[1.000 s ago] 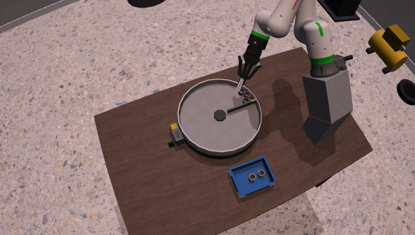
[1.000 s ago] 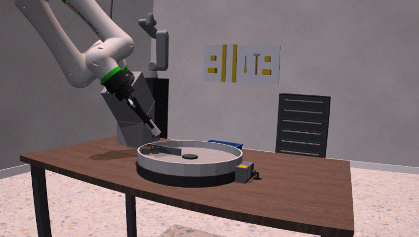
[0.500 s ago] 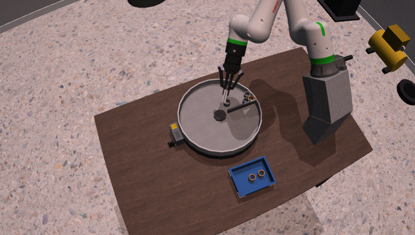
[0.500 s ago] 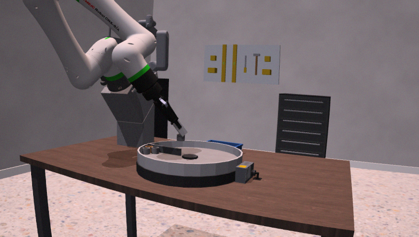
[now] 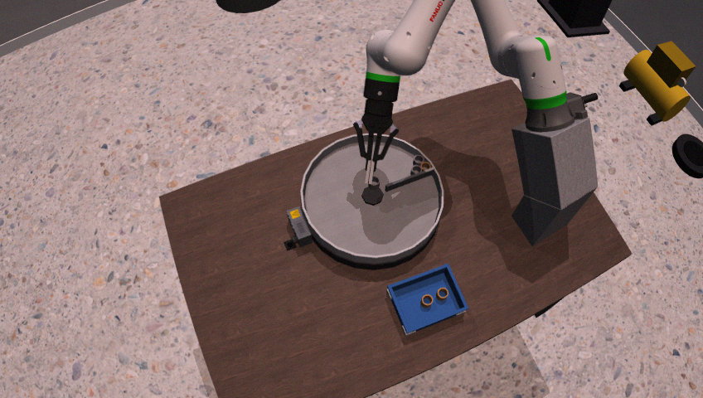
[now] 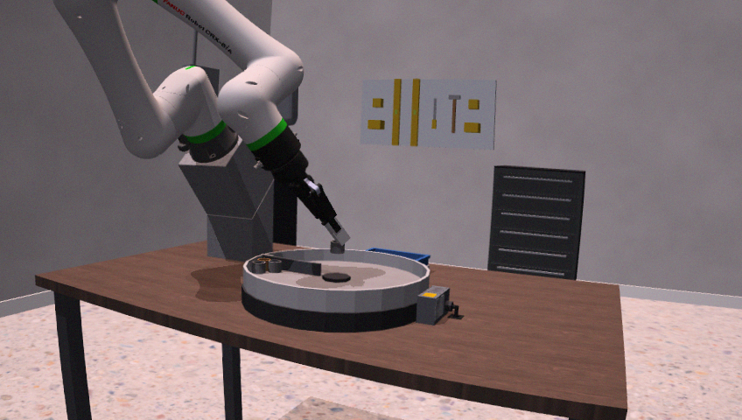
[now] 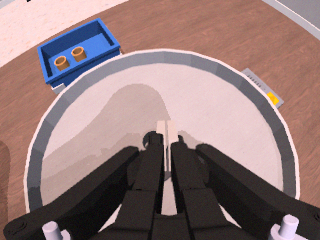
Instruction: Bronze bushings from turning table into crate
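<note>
Currently the black tool (image 5: 370, 180) (image 6: 340, 238) (image 7: 166, 132) is clamped on a grey steel bushing (image 5: 375, 180) (image 6: 337, 248) (image 7: 145, 139), above the grey round turning table (image 5: 340, 216) (image 6: 332, 298) (image 7: 220, 90); two bronze bushings (image 5: 427, 300) (image 7: 61, 63) sit in the blue crate (image 5: 409, 309) (image 6: 400, 255) (image 7: 102, 35).

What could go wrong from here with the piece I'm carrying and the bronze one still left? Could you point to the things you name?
The held bushing (image 5: 375, 181) (image 6: 337, 248) looks grey, so probably steel: releasing it in the crate (image 5: 409, 313) (image 6: 398, 254) (image 7: 75, 40) would break the sorting rule.
The fingers (image 5: 371, 172) (image 6: 340, 236) seem to pinch only its wall, so it might swing or slip.
The bronze bushing (image 5: 424, 166) (image 6: 264, 259) sits close among grey ones by the bar (image 5: 409, 180) (image 6: 297, 264); reaching in could snag a neighbour.
</note>
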You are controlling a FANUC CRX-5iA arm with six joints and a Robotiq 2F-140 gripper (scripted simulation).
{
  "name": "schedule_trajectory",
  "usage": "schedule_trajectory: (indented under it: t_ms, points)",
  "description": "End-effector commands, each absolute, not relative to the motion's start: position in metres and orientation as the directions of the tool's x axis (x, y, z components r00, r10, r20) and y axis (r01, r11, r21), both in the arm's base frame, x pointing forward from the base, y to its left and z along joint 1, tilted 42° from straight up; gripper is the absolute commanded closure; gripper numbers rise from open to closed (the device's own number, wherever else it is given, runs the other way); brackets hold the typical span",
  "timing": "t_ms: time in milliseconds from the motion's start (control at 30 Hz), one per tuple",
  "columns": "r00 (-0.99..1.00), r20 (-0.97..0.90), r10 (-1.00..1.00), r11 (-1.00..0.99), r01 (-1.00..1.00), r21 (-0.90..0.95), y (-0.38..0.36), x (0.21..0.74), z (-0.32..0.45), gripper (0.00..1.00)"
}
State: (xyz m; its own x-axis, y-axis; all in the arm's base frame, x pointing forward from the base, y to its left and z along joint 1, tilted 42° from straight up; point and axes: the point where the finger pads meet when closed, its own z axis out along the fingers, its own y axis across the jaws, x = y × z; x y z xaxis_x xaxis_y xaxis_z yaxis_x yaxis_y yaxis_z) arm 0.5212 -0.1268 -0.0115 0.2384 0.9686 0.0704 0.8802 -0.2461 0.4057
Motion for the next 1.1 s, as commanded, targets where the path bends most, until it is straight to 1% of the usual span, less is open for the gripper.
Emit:
schedule_trajectory:
  t_ms: [0,900,1067]
  points:
    - [0.237,0.072,0.969,-0.246,0.881,0.404,-0.127,0.521,-0.011,1.00]
    - [0.237,0.072,0.969,-0.246,0.881,0.404,-0.127,0.521,-0.012,1.00]
    - [0.237,0.072,0.969,-0.246,0.881,0.404,-0.140,0.525,-0.026,1.00]
